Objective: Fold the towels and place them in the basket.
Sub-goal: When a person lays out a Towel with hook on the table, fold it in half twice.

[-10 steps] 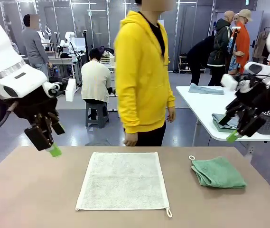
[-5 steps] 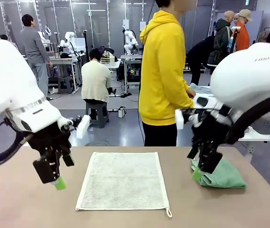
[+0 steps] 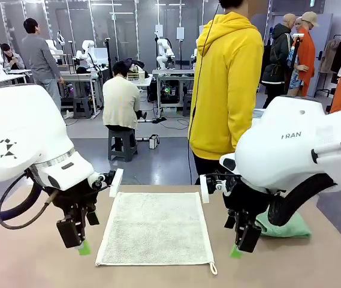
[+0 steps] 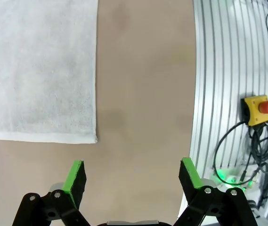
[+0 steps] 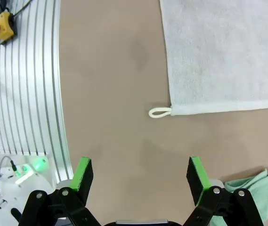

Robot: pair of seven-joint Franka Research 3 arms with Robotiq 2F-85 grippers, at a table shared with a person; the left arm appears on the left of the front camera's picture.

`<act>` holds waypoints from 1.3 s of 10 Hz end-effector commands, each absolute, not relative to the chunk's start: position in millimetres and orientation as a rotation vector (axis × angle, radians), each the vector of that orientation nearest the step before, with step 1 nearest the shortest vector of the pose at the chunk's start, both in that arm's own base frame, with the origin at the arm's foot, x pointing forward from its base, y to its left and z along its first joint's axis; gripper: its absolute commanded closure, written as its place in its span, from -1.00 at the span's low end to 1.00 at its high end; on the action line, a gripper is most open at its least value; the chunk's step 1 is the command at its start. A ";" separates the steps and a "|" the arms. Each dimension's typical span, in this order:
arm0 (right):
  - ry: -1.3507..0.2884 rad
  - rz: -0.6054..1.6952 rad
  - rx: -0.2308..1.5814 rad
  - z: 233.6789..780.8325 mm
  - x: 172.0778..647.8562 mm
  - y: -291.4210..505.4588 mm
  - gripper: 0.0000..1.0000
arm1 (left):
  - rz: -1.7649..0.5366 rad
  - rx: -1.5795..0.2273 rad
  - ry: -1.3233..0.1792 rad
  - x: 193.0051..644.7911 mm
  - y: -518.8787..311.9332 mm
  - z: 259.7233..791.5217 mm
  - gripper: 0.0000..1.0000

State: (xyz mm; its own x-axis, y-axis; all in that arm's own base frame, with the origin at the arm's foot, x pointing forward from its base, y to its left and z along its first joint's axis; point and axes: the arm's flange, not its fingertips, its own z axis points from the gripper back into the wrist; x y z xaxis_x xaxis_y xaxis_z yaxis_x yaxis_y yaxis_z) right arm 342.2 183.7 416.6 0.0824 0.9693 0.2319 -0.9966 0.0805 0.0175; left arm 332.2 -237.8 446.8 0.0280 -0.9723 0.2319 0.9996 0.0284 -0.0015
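left gripper (image 4: 134, 178) wide open, empty | right gripper (image 5: 138, 176) wide open, empty | cream towel (image 3: 155, 228) flat, almost square, loop at near-right corner

Tan bench (image 3: 26, 264), matte top. At centre a cream towel (image 3: 156, 228) lies spread flat in one layer, with a white loop (image 3: 213, 268) at its near right corner. To the right, apart from it, lies a green towel (image 3: 296, 228), loosely folded and partly hidden.
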 end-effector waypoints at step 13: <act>-0.132 1.451 0.113 350.8 357.7 246.0 -1.00 | -1.560 -0.115 -0.082 355.3 -244.7 370.6 -1.00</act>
State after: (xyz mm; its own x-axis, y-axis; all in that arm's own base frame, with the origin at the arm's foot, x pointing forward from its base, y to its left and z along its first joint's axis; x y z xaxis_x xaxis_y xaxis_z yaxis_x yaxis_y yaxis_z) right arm 347.1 235.1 352.3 0.0982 0.9767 0.1911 -0.9952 0.0968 0.0169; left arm 349.6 -243.6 379.6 0.0217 -0.9905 0.1361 0.9983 0.0142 -0.0559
